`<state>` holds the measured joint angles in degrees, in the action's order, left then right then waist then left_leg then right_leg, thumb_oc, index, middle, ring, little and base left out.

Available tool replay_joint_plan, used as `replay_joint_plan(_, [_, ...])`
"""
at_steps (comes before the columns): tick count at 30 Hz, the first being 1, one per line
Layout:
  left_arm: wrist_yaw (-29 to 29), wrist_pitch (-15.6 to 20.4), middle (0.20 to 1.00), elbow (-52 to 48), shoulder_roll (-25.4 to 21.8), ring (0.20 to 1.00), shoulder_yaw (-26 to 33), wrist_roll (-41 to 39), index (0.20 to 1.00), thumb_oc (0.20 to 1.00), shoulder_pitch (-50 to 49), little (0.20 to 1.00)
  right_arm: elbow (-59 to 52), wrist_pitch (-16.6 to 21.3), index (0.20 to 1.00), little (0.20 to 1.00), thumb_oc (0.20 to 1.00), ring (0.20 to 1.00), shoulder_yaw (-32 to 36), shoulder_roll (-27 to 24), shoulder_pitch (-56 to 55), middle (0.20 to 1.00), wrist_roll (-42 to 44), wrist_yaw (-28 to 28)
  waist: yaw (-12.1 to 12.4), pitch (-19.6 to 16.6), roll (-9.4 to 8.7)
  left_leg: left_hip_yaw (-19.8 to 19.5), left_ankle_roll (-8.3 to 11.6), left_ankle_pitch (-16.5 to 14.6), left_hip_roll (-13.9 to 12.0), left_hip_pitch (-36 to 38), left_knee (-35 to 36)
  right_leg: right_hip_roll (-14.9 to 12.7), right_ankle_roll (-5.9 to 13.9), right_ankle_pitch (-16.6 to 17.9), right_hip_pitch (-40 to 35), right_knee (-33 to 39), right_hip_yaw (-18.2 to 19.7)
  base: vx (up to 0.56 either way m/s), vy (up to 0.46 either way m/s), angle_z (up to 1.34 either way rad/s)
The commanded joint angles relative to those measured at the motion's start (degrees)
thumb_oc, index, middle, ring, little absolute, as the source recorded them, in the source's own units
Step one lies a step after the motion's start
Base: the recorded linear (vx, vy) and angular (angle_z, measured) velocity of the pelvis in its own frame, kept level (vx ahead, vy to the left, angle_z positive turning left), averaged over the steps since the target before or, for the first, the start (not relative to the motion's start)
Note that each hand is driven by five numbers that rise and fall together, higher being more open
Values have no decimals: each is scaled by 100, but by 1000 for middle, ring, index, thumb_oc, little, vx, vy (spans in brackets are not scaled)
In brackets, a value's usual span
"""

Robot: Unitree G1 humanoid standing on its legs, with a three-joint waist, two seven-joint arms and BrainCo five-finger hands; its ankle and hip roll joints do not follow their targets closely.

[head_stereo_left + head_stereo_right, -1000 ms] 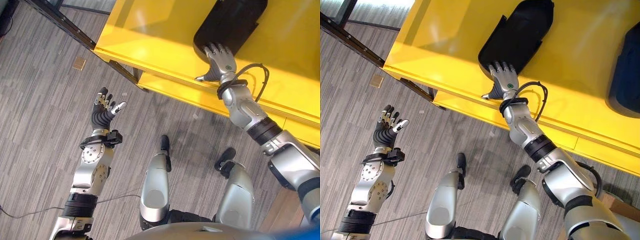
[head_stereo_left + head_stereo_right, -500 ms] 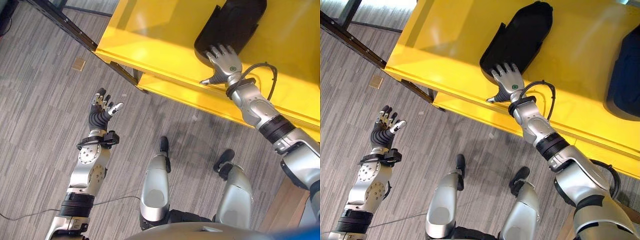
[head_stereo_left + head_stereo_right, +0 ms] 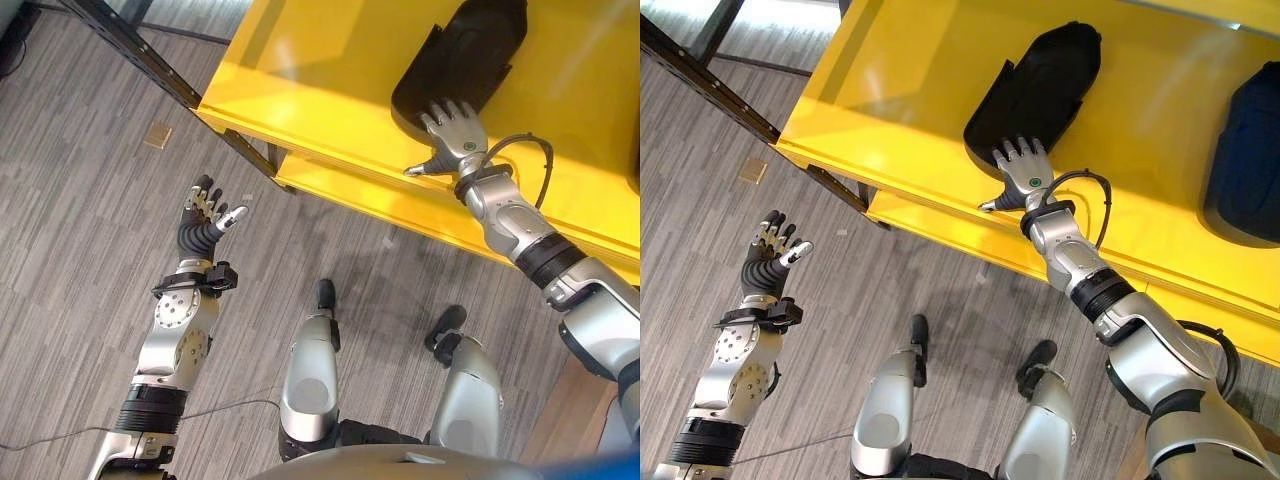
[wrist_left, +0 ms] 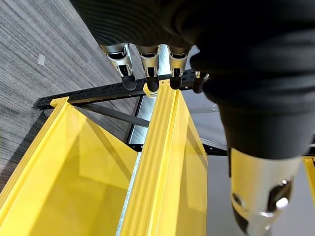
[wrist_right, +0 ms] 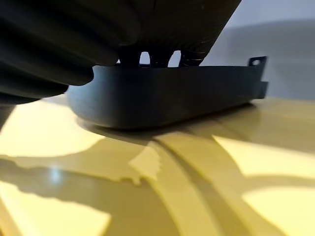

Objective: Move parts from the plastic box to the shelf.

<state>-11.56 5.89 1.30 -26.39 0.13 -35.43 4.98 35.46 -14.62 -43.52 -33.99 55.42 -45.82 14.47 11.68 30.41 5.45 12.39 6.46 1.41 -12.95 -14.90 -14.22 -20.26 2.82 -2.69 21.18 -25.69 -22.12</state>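
Observation:
A long black moulded part (image 3: 470, 50) lies on the yellow shelf (image 3: 310, 70), reaching away from its front edge. My right hand (image 3: 455, 130) rests on the near end of that part with fingers straight and spread, thumb out over the shelf lip. In the right wrist view the part (image 5: 167, 96) shows as a dark shallow shell on the yellow surface. My left hand (image 3: 203, 222) is raised over the grey floor, left of the shelf, open and holding nothing; its straight fingers (image 4: 147, 73) point toward the shelf frame.
A second dark part (image 3: 1245, 160) lies farther right on the same shelf. A black metal frame rail (image 3: 140, 50) runs along the shelf's left side. A small tan plate (image 3: 158, 135) is set in the floor. A lower yellow shelf level (image 3: 380, 195) juts out below.
The view has shifted a little. My right arm has shifted slightly right along the shelf, its hand still against the part's near end. The left hand stays raised.

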Motion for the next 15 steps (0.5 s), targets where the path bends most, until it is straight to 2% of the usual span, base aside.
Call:
replay_joint_plan(1, [14,393,1000,-123,-260,1000,-112,-79,1000,1000,37,1000,590,-539,1000,1000,1000,1000,-66,-43,216,1000,126,34,38,-61,-44,376,-59,-225,-121,77,44,-238,575,-505,-350,-193,70,0,0,0])
replay_joint_plan(8, [-25,369,1000,-128,-258,1000,-140,-65,1000,1000,71,1000,965,-760,1000,1000,1000,1000,-89,-63,221,1000,250,-299,26,-63,-43,389,-42,-203,-137,163,107,-240,578,-482,-421,-137,67,-3,-5,-1])
replay_joint_plan(12, [-82,393,1000,-74,-240,1000,-142,-77,1000,1000,100,1000,1158,-746,1000,1000,1000,1000,-174,-16,260,1000,428,-83,32,-63,-50,398,-30,-180,-154,209,147,-233,580,-470,-455,-115,65,-4,-5,-1])
replay_joint_plan(15, [-65,392,1000,-77,-219,1000,-174,-24,1000,1000,138,1000,1218,-633,1000,1000,1000,1000,-150,-16,301,1000,531,291,23,-64,-47,409,-29,-169,-166,238,169,-229,573,-461,-474,-101,56,0,0,0])
